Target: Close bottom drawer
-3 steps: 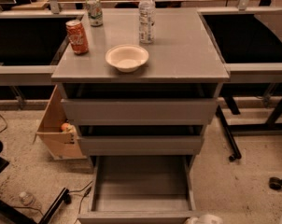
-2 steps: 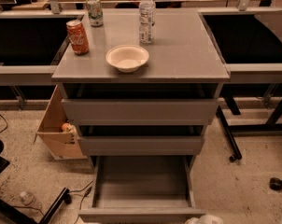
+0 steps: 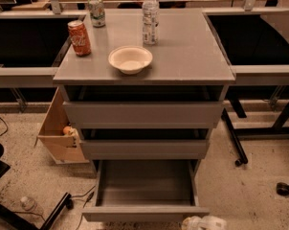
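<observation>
The bottom drawer [image 3: 144, 183] of the grey cabinet is pulled far out; its grey box interior is empty and its plain front panel [image 3: 144, 213] sits near the lower edge of the view. Above it the mid-width drawer front [image 3: 144, 149] and the widest drawer front [image 3: 143, 114] stick out a little. A white part of my gripper [image 3: 202, 223] shows at the bottom edge, just right of the bottom drawer's front panel and close to its right corner.
On the cabinet top [image 3: 183, 56] stand a white bowl [image 3: 130, 59], a water bottle [image 3: 150, 15], an orange can [image 3: 79, 37] and a green can [image 3: 96, 11]. A cardboard box [image 3: 58, 133] leans at the left. Dark tables flank both sides. A plastic bottle [image 3: 29, 206] lies on the floor.
The bottom drawer has moved in slightly, so its front panel sits a little higher in the picture and more of the white gripper shows. The drawer stays open.
</observation>
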`<state>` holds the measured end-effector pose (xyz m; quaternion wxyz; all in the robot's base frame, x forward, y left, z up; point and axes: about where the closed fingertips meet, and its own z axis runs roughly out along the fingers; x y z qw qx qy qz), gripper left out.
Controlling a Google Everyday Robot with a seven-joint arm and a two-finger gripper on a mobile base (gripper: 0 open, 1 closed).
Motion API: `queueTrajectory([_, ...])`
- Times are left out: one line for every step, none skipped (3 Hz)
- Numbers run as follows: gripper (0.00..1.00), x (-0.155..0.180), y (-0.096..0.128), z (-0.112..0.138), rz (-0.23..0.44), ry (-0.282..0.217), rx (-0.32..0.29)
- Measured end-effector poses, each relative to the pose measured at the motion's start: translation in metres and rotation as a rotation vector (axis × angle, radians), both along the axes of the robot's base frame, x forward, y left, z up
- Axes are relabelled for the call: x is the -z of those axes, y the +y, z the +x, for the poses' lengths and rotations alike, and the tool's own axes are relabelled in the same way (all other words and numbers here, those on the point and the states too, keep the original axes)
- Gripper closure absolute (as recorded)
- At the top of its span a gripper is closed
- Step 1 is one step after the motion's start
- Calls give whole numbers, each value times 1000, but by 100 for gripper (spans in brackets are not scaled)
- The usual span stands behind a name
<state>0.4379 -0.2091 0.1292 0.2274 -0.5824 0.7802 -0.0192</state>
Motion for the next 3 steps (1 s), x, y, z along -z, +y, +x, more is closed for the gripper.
queueTrajectory([100, 2, 4, 8, 11, -18, -10])
queueTrajectory([100, 9, 8, 36, 19, -57, -60])
queueTrajectory([100, 9, 8, 34, 19, -57, -60])
